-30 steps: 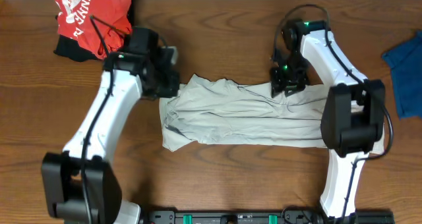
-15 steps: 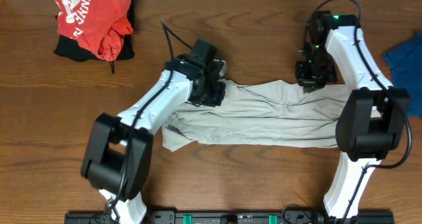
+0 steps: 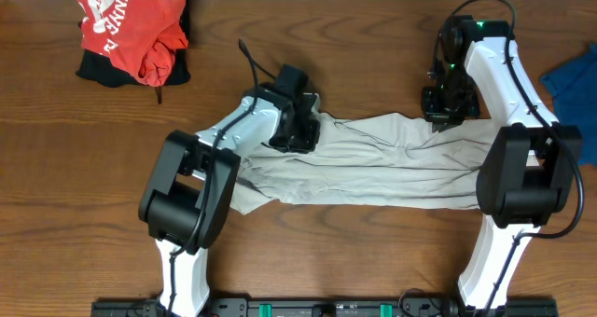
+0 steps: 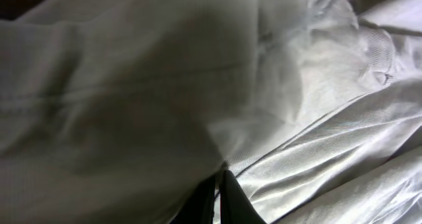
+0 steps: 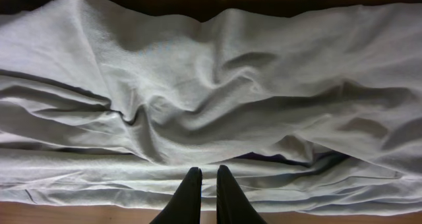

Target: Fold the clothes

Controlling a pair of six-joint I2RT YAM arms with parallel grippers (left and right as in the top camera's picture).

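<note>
The shirt (image 3: 373,163) lies spread lengthwise across the middle of the bench (image 3: 326,252), pale, wrinkled and much wider than it is deep. Its far left corner is drawn inward and bunched, and a small flap sticks out at its near left corner.

The 2 arms are at the shirt's far side. The left arm (image 3: 233,130) reaches in from the shirt's left side, and its head sits on the bunched corner. In the wrist view the left fingers (image 4: 232,201) are pressed together with no gap, their tips against the cloth. A fold rises straight from them, so they have the shirt pinched.

The right arm (image 3: 508,84) runs along the shirt's right end and its hand hovers over the far edge, well in from the right corner. The right fingers (image 5: 186,197) stand almost together, with only a thin slit between them. Their tips lie over the shirt's edge, with creased cloth spread out beyond. Whether any cloth sits in that slit I cannot tell.

A red garment (image 3: 131,28) with white lettering lies crumpled well beyond the shirt's far left corner, on something black. A blue cloth (image 3: 574,89) lies well off the shirt's right end, cut by the frame edge
</note>
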